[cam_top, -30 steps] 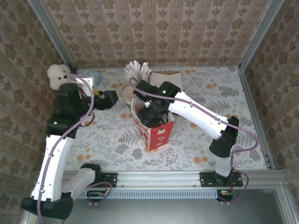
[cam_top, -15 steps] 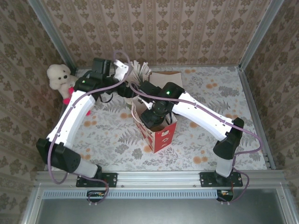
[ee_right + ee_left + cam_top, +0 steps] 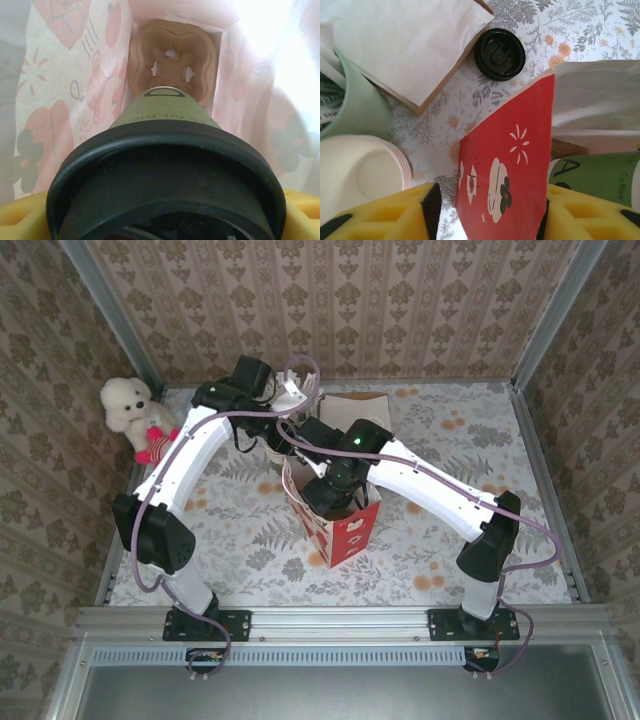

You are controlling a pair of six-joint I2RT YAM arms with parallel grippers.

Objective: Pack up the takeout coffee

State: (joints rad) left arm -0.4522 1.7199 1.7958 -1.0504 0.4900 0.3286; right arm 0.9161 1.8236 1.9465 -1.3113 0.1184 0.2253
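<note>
The takeout coffee, a dark green cup with a black top, hangs inside the red-and-white paper bag. My right gripper is shut on it near its top, with a yellow finger at each side. Below the cup, a brown cup carrier lies on the bag's floor. My left gripper straddles the bag's red side wall at the back-left rim. Its right pad is against the wall's edge, and a gap shows at its left pad. The green cup shows just past that wall.
Behind the bag are a stack of cream-lined cups, a mint holder of straws, white napkins on a brown box and a flat black lid. A white plush toy sits at the far left, and patterned walls close in the table.
My left arm swung from the table's left side to the back-left of the bag, and its jaws narrowed around the bag's wall. The right arm kept its place in the bag's mouth.
</note>
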